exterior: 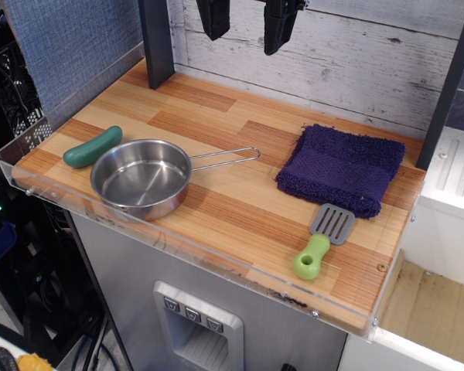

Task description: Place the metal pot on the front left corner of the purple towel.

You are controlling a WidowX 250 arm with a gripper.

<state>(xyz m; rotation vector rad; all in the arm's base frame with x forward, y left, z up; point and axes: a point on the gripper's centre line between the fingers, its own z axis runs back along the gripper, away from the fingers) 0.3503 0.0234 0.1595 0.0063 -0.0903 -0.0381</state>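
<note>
The metal pot (141,178) is a shallow shiny steel pan standing on the wooden table top at the front left, its thin wire loop handle (224,158) pointing right. The purple towel (342,168) lies folded at the right of the table, fuzzy and dark. My gripper (246,25) hangs high at the top of the view, above the back of the table, well away from both. Its two black fingers (213,19) stand apart with nothing between them.
A green cucumber-shaped toy (92,147) lies just left of the pot. A spatula (323,241) with a grey slotted blade and green handle lies in front of the towel. A clear plastic rim (178,246) runs along the table's front edge. A dark post (156,42) stands at the back left.
</note>
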